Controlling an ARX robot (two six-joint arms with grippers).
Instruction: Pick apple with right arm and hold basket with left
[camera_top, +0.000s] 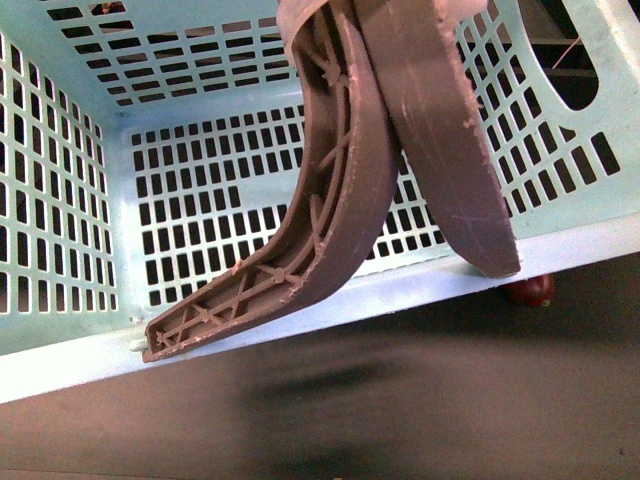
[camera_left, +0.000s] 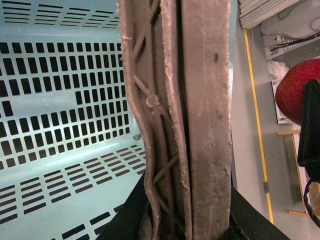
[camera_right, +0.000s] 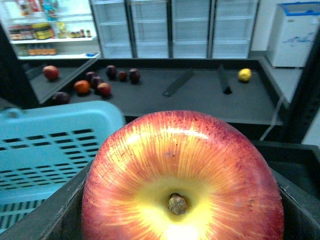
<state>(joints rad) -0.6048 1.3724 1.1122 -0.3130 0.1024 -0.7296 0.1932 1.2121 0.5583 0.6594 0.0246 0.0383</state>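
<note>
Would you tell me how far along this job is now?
One grasp looks done: the right end effector clamps the small red-and-yellow apple, and the left end effector hangs its brown-grey fingers over the pale turquoise slotted plastic basket without holding it. The basket still has to be held, and the apple is not in it yet.

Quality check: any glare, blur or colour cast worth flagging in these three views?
Front view: the gripper fingers crowd the lens; blurred shadow on the dark surface below. Left wrist view: gripper fingers slightly soft, a bright patch on the basket wall. Right wrist view: apple sharp, with pale glare near its top; background shelves washed out, greenish cast.
</note>
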